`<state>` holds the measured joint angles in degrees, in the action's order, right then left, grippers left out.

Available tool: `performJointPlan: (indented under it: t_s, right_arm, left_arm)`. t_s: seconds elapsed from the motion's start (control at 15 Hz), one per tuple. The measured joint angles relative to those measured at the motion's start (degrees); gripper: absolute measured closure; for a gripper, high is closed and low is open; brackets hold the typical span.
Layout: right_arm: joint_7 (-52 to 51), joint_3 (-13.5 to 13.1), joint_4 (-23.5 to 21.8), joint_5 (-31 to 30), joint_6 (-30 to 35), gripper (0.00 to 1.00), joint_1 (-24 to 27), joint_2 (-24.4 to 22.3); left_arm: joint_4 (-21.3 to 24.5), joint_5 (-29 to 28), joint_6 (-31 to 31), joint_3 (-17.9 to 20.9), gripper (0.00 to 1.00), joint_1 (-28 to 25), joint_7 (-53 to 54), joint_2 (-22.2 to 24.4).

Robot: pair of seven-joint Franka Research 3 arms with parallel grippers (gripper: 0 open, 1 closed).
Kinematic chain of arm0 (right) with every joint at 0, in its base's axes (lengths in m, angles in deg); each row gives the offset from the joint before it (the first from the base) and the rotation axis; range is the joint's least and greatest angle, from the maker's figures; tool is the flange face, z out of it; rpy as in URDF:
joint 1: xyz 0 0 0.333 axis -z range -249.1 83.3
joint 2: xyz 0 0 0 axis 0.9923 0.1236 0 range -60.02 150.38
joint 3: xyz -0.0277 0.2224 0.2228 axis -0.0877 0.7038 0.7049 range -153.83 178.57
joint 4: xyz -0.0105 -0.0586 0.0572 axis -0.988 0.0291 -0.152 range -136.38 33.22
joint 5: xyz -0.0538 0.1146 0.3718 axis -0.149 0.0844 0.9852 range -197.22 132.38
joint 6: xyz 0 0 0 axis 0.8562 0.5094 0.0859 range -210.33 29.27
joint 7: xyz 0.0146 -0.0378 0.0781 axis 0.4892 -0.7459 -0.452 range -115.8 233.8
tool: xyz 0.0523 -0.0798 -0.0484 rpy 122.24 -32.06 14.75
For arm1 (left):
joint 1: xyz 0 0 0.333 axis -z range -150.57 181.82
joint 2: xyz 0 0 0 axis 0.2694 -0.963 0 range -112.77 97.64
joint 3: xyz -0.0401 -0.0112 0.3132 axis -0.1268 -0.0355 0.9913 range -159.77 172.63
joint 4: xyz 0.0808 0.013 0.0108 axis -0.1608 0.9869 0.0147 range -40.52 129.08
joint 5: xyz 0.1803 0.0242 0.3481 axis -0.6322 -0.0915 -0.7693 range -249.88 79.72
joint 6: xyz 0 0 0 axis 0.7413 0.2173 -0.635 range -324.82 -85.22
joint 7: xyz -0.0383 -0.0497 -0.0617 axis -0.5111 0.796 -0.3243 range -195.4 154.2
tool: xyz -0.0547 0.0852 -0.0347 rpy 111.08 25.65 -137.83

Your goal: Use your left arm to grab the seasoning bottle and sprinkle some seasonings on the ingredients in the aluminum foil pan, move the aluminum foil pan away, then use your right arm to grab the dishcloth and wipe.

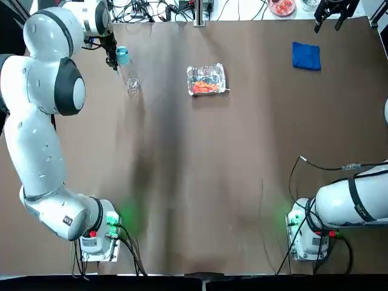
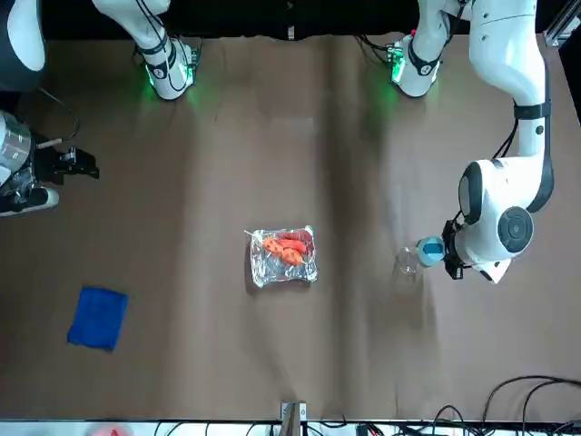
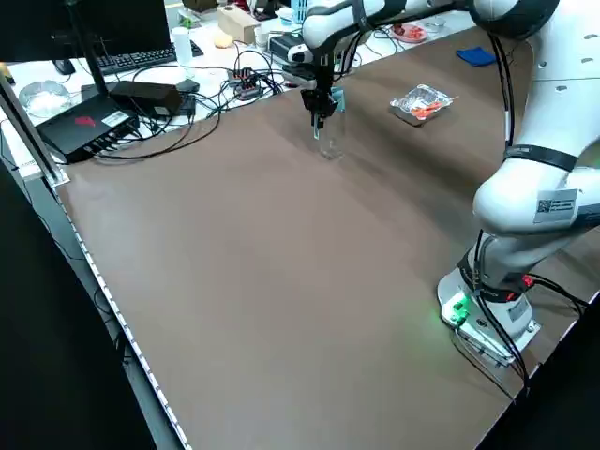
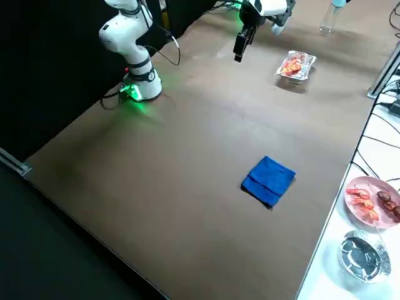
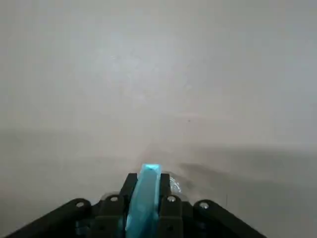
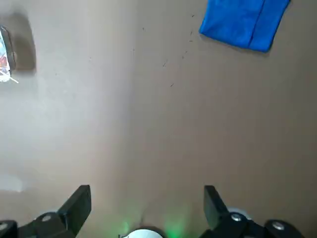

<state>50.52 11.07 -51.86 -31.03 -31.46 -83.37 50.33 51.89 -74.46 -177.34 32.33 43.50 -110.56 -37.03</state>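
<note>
The seasoning bottle, clear with a light-blue cap, stands upright at the far left of the table. My left gripper is shut on its cap, which sits squeezed between the fingers in the left wrist view. Whether the bottle's base touches the table I cannot tell. The aluminum foil pan with orange-red ingredients lies to the bottle's right, apart from it. The blue dishcloth lies flat at the far right. My right gripper hovers open short of the dishcloth, empty.
A plate of food and a glass bowl sit on the white bench beyond the table's far edge. Cables and a black box lie beyond the far edge, toward the left. A loose cable curls near the right arm's base.
</note>
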Motion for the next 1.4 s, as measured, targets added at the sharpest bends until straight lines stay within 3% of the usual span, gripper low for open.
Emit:
performJointPlan:
  t_s: [0.2,0.47,0.8,0.93,1.2,1.4]
  right_arm:
    - [-0.3,0.3,0.0,0.1,-0.1,0.0,-0.1,0.0]
    - [0.4,0.4,0.0,0.1,0.2,0.0,-2.8,-0.2]
    - [4.6,0.4,0.1,0.1,0.2,0.0,-3.6,-0.4]
    - [4.9,0.3,0.1,0.1,0.2,0.0,-3.6,-0.4]
    - [4.9,0.4,2.3,0.3,0.1,0.0,-3.6,-0.5]
    - [4.9,0.3,3.1,1.0,0.1,0.0,-3.6,-0.8]
  left_arm:
    - [2.6,-0.1,-4.4,0.0,0.77,0.1,-0.1,0.0]
    - [3.0,-0.1,-5.0,0.1,0.75,0.1,-0.1,0.1]
    - [3.0,-0.1,-5.0,0.2,0.33,0.1,-0.2,0.7]
    - [3.0,-0.4,-4.9,0.2,0.3,0.2,-0.2,1.6]
    - [2.3,-2.9,0.8,0.2,0.0,0.3,-0.2,5.8]
    - [0.3,-3.9,7.3,0.2,0.0,0.6,-0.1,10.1]
